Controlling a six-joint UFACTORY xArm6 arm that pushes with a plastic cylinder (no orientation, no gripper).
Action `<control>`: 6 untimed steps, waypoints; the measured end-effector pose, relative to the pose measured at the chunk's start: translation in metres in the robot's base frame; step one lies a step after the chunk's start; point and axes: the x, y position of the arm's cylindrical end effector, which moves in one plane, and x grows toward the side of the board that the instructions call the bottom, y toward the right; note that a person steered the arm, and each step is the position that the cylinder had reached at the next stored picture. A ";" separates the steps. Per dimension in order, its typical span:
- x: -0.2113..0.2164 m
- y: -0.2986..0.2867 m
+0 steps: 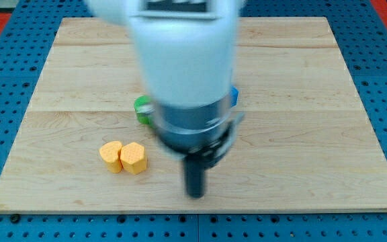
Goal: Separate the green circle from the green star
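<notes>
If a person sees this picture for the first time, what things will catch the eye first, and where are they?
The big white arm fills the view's middle and hides much of the wooden board. My tip moves near the view's bottom, to the right of two yellow blocks that touch each other. A green block peeks out at the arm's left edge and a blue block at its right; their shapes are hidden.

The arm comes in from the view's top, blurred, its broad white housing filling the upper middle of the picture. Below the white part sits a grey and black collar, and from that a straight dark rod points down toward the view's bottom. My tip [195, 194] is the rod's lower end, low in the view and a little left of centre.
</notes>
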 end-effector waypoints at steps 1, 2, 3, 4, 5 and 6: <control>-0.079 0.046; -0.122 -0.013; -0.147 -0.059; -0.147 -0.105; -0.147 -0.152; -0.151 -0.196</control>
